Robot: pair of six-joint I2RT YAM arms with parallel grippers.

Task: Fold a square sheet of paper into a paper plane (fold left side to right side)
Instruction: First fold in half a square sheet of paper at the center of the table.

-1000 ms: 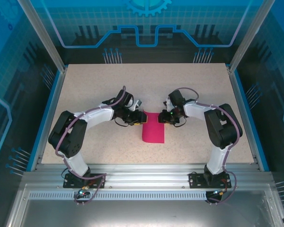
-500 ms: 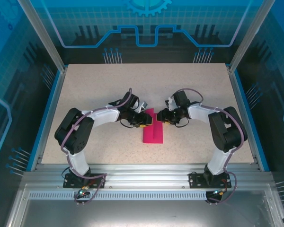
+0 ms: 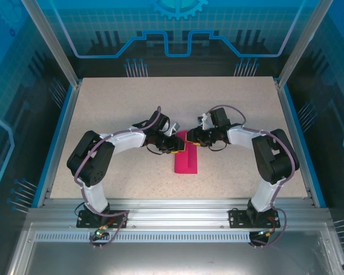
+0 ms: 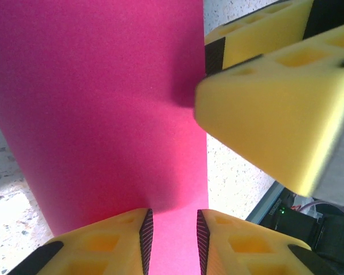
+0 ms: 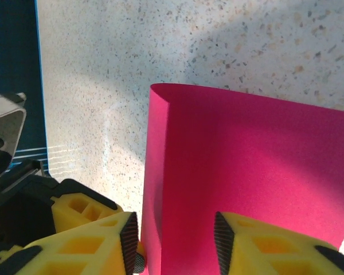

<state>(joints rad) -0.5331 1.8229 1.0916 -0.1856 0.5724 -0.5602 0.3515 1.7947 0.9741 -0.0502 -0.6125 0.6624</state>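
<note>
At table (image 3: pixel 103 114) centre: folded paper (image 3: pixel 186 163); left fingers (image 4: pixel 97 246), right fingers (image 5: pixel 86 240) parted.

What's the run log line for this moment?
paper: folded over, on table | left pincer: open, over paper | right pincer: open, straddling fold edge

Plain magenta-pink paper (image 3: pixel 186 161), yellow fingers (image 4: pixel 92 247), speckled beige table (image 3: pixel 114 109).

Two white-and-black jointed robot arms (image 3: pixel 123 139), trailing looped lilac cables (image 3: pixel 223 106), end in blocky yellow fingers (image 4: pixel 92 246) with hollow pockets and ribbed black inner pads (image 4: pixel 145 232)
</note>
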